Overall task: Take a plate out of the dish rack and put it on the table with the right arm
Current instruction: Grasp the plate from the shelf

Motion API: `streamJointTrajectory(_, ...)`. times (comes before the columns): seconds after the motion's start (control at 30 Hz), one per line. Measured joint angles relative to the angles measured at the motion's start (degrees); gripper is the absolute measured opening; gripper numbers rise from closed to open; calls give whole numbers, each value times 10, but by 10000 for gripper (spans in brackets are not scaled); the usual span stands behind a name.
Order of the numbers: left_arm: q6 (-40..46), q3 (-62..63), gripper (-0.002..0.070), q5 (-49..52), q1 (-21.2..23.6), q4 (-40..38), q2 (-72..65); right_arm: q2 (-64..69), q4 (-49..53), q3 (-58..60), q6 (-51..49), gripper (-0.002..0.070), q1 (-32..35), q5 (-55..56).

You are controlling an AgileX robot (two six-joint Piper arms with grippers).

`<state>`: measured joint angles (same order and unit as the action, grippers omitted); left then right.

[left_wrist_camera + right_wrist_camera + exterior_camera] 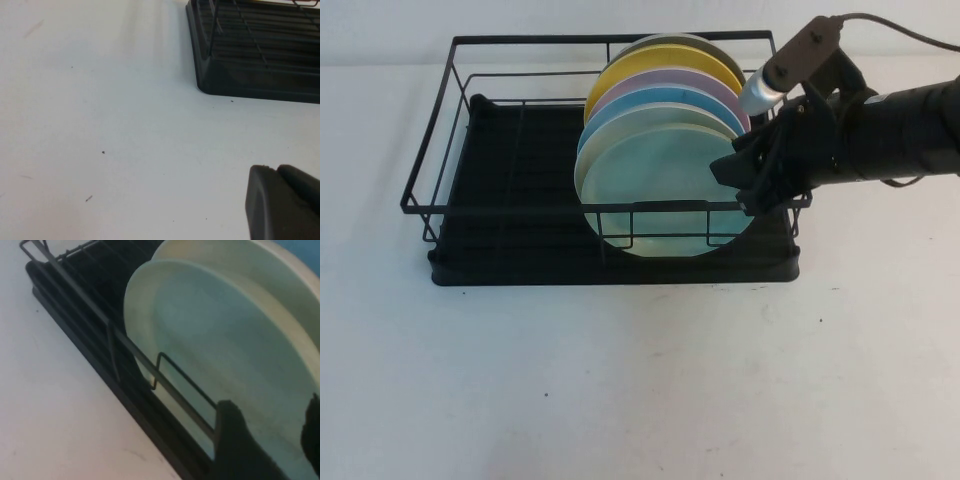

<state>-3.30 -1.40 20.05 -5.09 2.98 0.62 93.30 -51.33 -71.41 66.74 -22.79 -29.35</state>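
The plate (655,190), pale mint-green, is standing on edge at the front of a stack of about 6 plates in the dish rack (500,170), its face turned toward the robot's side. It's sitting in the rack's right half, behind the front wire rail. A pale cream-green plate is leaning right behind it, w/ blue, pink and yellow ones further back.

Key relation: the right tool (745,180) is sitting at the plate's right rim, so the plate is lying to the tool's left, just beside or touching; can't tell which from the high view. The plate's flat face is running left-right, so the rim edge is what's presenting to the tool. The right arm is clearly the nearer 1.

In the right wrist view the 2 fingers (235,440) are standing spread, w/ the plate's face and rim showing in the gap between them; not yet pinching anything, as far as I'm judging.

The left tool (282,202) is hanging over bare tabletop (100,125) near the rack's left front corner, well apart from the plates; it's shut, holding nothing.
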Motion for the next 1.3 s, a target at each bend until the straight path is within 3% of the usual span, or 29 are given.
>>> streamJointTrajectory(0.2,0,0,-6,0,0,0,0,7,2,-7,53,309,0,40)
streamJointTrajectory(0.47,0,0,-6,0,0,0,0,12,-3,-11,91,297,0,99)
streamJointTrajectory(1.3,0,0,-6,0,0,0,0,74,-15,-11,107,276,0,143)
